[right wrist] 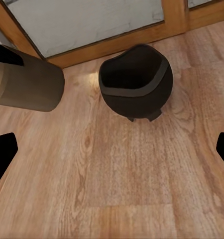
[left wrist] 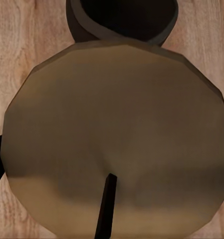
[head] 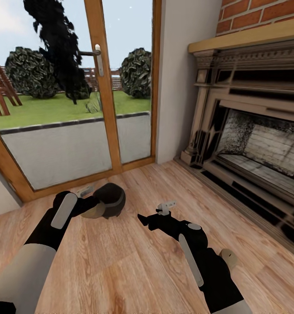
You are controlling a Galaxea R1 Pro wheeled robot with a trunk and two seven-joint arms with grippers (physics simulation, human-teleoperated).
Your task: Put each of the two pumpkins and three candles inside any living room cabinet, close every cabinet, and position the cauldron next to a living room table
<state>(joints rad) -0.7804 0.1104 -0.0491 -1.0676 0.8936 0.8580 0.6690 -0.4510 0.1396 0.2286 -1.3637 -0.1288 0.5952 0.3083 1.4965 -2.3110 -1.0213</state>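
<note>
The left gripper (head: 91,205) holds one beige candle (head: 93,211) between its fingers, above the wood floor (head: 120,261). In the right wrist view the candle (right wrist: 26,84) is held tilted, its long axis sloping down towards the floor, one flat end facing the cauldron (right wrist: 135,82). In the left wrist view its flat top (left wrist: 117,134) faces the camera with the dark wick (left wrist: 107,206) standing out.

One dark cauldron (head: 110,199) stands upright on the floor just beyond the left fingertips, mouth up, near the glass door (head: 99,87).

The right gripper (head: 154,213) hangs empty, its fingers spread wide, the cauldron ahead of them.

A second candle (head: 228,258) lies on the floor beside the right forearm, towards the black fireplace (head: 251,144).
</note>
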